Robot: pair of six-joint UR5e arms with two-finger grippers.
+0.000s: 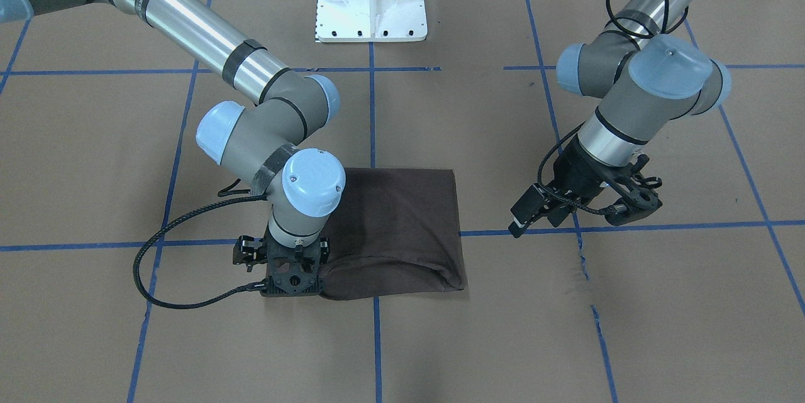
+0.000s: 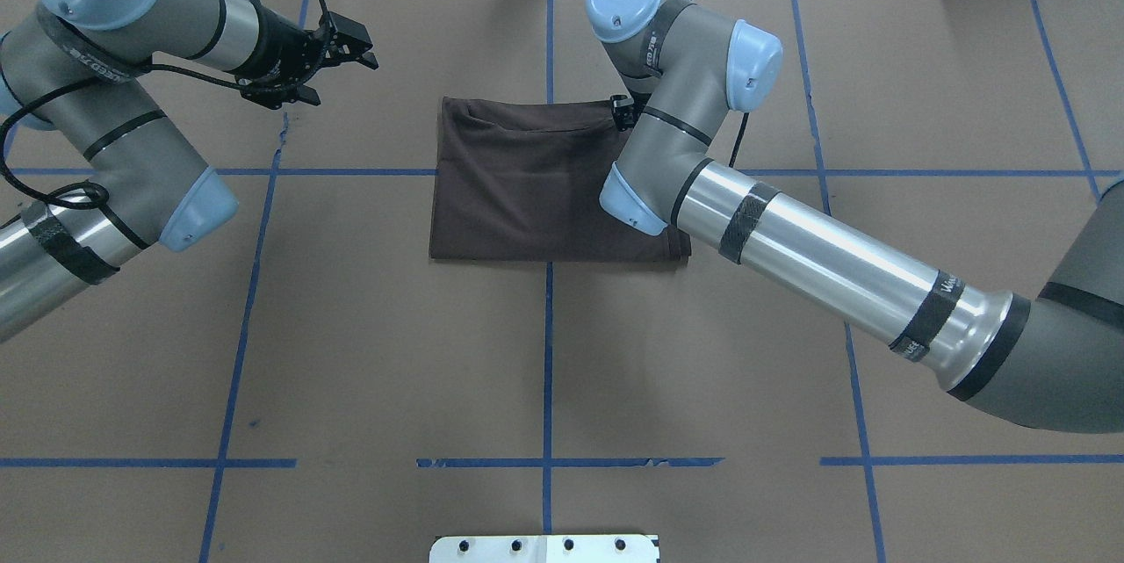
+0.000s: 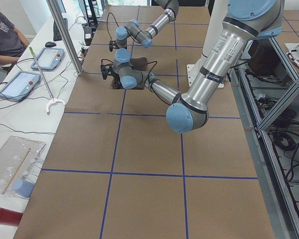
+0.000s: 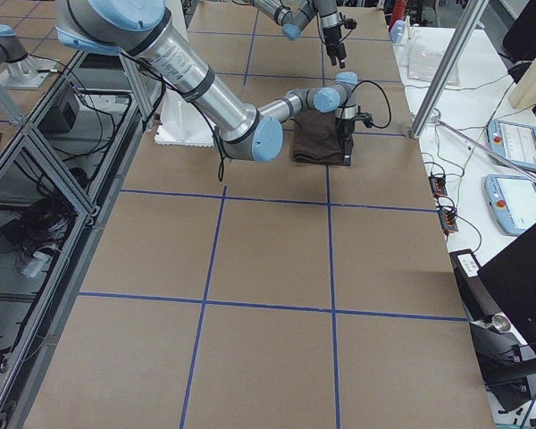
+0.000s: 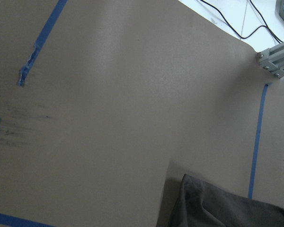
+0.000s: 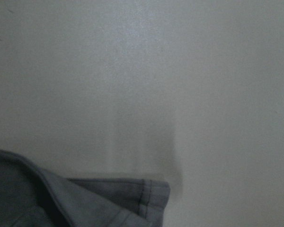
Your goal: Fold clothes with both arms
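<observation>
The dark brown T-shirt (image 1: 402, 227) (image 2: 518, 185) lies folded into a flat rectangle mid-table, with a puffed fold along its far edge. My right gripper (image 1: 292, 287) (image 2: 623, 111) stands low on the table at the shirt's far right corner, its linkage spread, so it looks open. The right wrist view shows only a hemmed shirt corner (image 6: 99, 201) lying flat. My left gripper (image 1: 638, 202) (image 2: 342, 62) hangs open and empty above bare table, well left of the shirt. One shirt corner (image 5: 227, 203) shows low in the left wrist view.
The white pedestal base (image 1: 371, 0) (image 2: 544, 550) stands at the robot's side. Blue tape lines (image 2: 549, 370) grid the brown table. Torn tape (image 2: 283, 128) lies below the left gripper. A person (image 3: 5, 35) sits at a side desk beyond a metal post (image 3: 65, 35).
</observation>
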